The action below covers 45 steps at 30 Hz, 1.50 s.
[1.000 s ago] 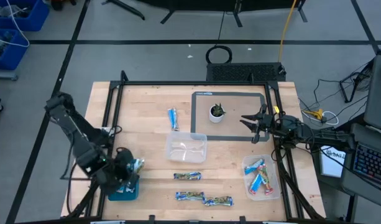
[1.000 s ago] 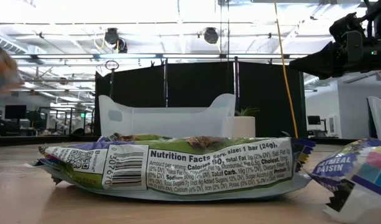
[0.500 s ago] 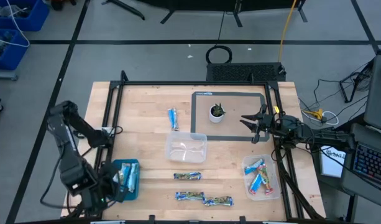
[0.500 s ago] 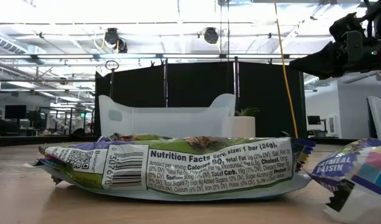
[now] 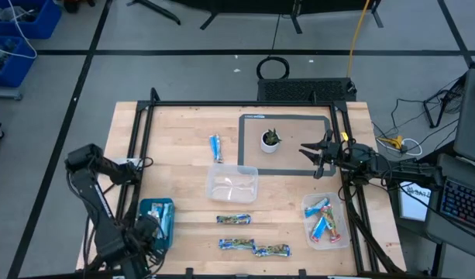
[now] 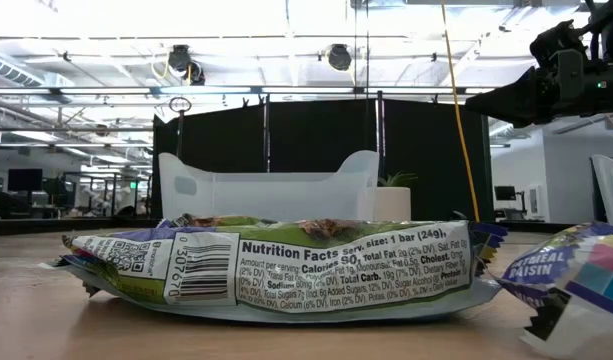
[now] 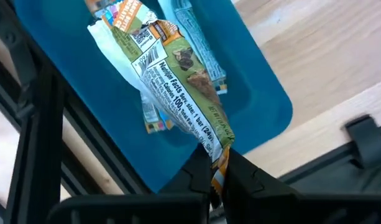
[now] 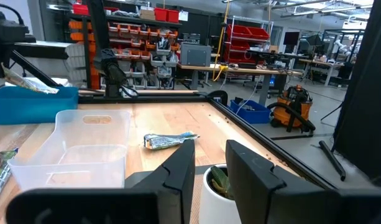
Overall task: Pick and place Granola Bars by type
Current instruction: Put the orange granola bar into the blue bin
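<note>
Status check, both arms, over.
Left end effector pinching green bar over blue tray. Right end effector open, idle by plant pot. Nothing blocking.

You see a bright blue plastic tray (image 5: 146,226) on the pale wooden table (image 5: 183,147). The foil bar (image 7: 178,93) over it is green with brown and white print. A blue-wrapped bar (image 5: 215,147) lies apart; patterned blue-white-green bars (image 5: 234,220) lie below a clear tub (image 5: 232,185).
</note>
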### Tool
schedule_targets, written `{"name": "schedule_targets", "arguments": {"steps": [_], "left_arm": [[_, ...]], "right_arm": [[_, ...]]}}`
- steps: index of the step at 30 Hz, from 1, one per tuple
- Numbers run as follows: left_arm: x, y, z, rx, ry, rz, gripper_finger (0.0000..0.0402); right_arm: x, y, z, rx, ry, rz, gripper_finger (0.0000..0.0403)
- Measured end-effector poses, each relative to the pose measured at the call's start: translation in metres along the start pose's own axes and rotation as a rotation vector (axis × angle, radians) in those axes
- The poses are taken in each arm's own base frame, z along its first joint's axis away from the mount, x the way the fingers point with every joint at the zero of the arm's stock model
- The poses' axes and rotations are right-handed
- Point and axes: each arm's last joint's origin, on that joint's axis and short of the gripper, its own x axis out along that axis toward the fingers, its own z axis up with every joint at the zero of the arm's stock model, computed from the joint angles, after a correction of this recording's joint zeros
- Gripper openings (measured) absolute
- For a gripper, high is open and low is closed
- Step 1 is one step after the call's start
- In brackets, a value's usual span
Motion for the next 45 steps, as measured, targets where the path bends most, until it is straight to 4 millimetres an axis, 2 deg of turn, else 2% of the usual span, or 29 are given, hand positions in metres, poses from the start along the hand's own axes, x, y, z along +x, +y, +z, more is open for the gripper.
{"name": "schedule_targets", "arguments": {"steps": [6, 12, 18, 22, 26, 32, 34, 37, 41, 45], "left_arm": [[0.008, -0.005, -0.001, 0.083, -0.056, -0.002, 0.0022], [0.007, -0.004, -0.001, 0.057, -0.056, 0.004, 0.0017], [0.007, -0.005, 0.001, 0.029, -0.057, 0.003, 0.009], [0.007, -0.006, 0.002, 0.035, -0.091, -0.016, 0.012], [0.006, -0.006, 0.008, 0.101, -0.266, -0.075, 0.0133], [-0.004, -0.001, 0.035, 0.193, -0.821, -0.13, 0.0131], [-0.006, -0.005, 0.045, 0.259, -1.01, -0.169, 0.0131], [-0.005, -0.012, 0.063, 0.368, -1.234, -0.134, 0.0131], [0.011, -0.015, 0.1, 0.36, -1.309, 0.024, 0.0131], [0.03, -0.005, 0.139, 0.254, -1.297, 0.147, 0.0131]], "right_arm": [[0.0, 0.0, 0.0, 0.0, 0.0, 0.0, 0.0082], [0.0, 0.0, 0.0, 0.0, 0.0, 0.0, 0.0082], [0.0, 0.0, 0.0, 0.0, 0.0, 0.0, 0.0082], [0.0, 0.0, 0.0, 0.0, 0.0, 0.0, 0.0082], [0.0, 0.0, 0.0, 0.0, 0.0, 0.0, 0.0082], [0.0, 0.0, 0.0, 0.0, 0.0, 0.0, 0.0082], [0.0, 0.0, 0.0, 0.0, 0.0, 0.0, 0.0082], [0.0, 0.0, 0.0, 0.0, 0.0, 0.0, 0.0082], [0.0, 0.0, 0.0, 0.0, -0.001, 0.0, 0.0082], [0.0, 0.0, 0.0, 0.0, 0.0, 0.0, 0.0082]]}}
